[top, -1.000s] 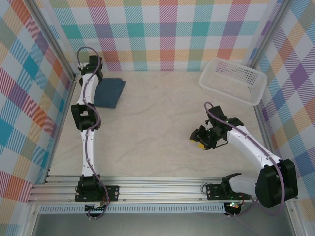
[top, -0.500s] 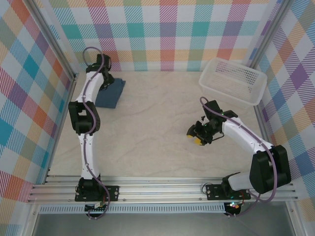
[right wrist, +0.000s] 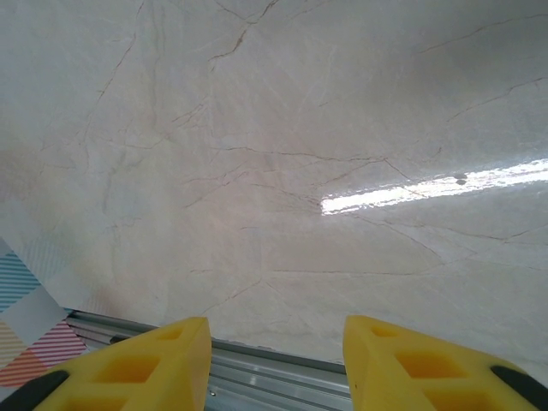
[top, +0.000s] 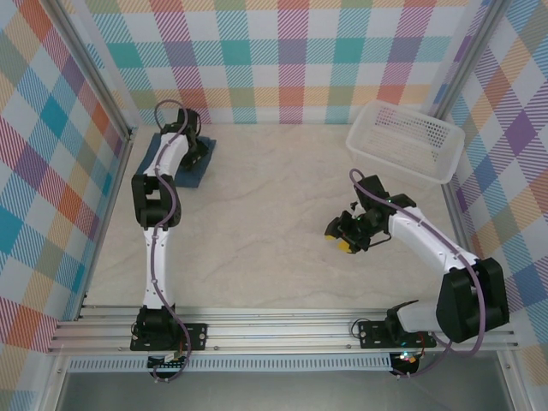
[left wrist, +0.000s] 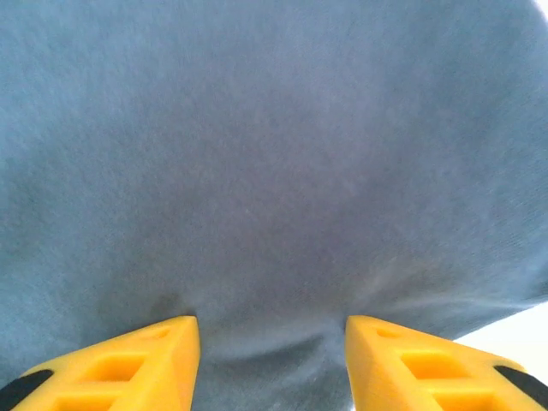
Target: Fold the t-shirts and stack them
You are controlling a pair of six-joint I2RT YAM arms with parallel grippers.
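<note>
Left gripper [left wrist: 270, 342], jaws apart, perhaps touches t-shirt [left wrist: 274, 154]; right gripper [right wrist: 276, 342] gapes over marbled table [right wrist: 257, 171] between plaid walls [top: 291, 60].

The t-shirt [left wrist: 274, 171] lies on the table [top: 274, 201], in its far left corner. The basket [top: 394, 163] sits in its far right corner.
</note>
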